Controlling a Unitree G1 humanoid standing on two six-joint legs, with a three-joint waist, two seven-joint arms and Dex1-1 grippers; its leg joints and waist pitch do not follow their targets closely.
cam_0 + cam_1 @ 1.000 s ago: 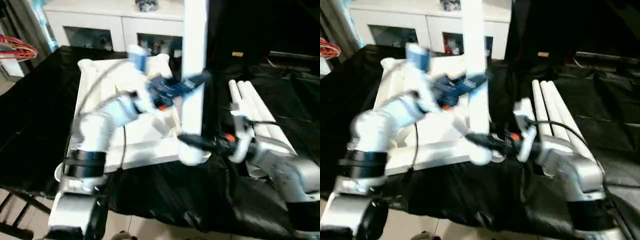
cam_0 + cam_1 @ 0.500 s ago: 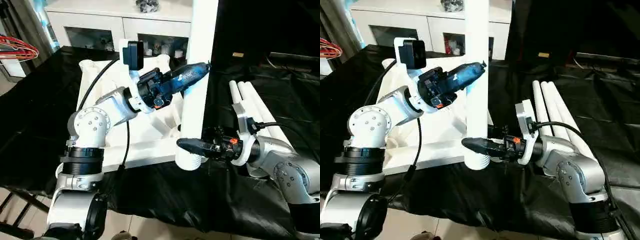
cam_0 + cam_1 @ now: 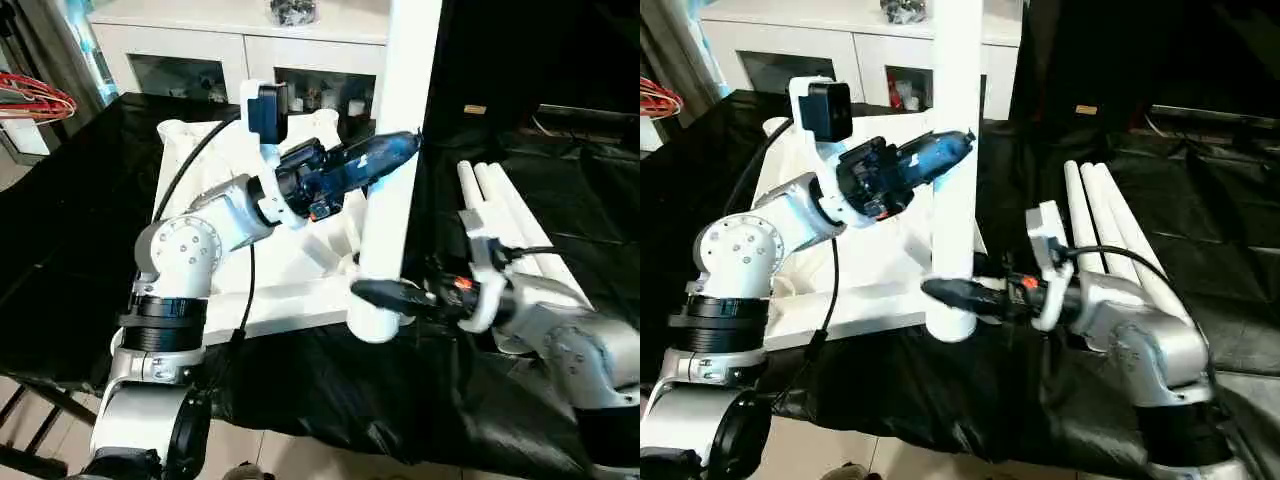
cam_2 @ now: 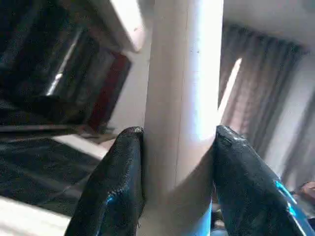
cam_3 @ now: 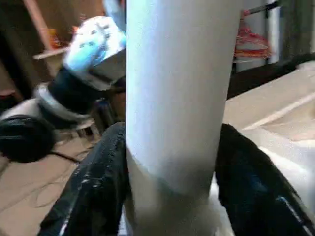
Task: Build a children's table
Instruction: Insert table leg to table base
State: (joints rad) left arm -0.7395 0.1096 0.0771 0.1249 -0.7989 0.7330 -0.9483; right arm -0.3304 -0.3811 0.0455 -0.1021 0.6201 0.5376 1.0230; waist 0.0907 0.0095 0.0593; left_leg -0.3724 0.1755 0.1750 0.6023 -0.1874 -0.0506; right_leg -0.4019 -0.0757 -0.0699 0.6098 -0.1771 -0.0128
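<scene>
Leg [image 3: 398,150] of the children's table stands nearly upright in the left eye view, held by both arms: the left gripper [image 3: 385,152] clamps it partway up, and the right gripper [image 3: 378,293] clamps it low, just above its wide foot end. Compared with half a second ago, that foot end has hardly moved, still near the near corner of the table top [image 3: 215,205], which lies upside down on the black cloth [image 3: 70,250] just behind and left of the right gripper. This suggests the leg is being held up, not brought down toward a corner socket.

The right eye view shows the same hold. Three spare legs [image 3: 1110,225] lie side by side behind the right gripper, well apart from the held leg. The white cabinet [image 3: 870,45] stands beyond the table top, far from both grippers. Open cloth lies in front of the right gripper, near the bench edge, so there is room to lower but little to push forward.

In the left wrist view, both black fingers [image 4: 110,189] press the leg's sides, closed on it.

In the right wrist view, the fingers [image 5: 98,182] likewise squeeze the leg, with the table top's white edge just beyond.
</scene>
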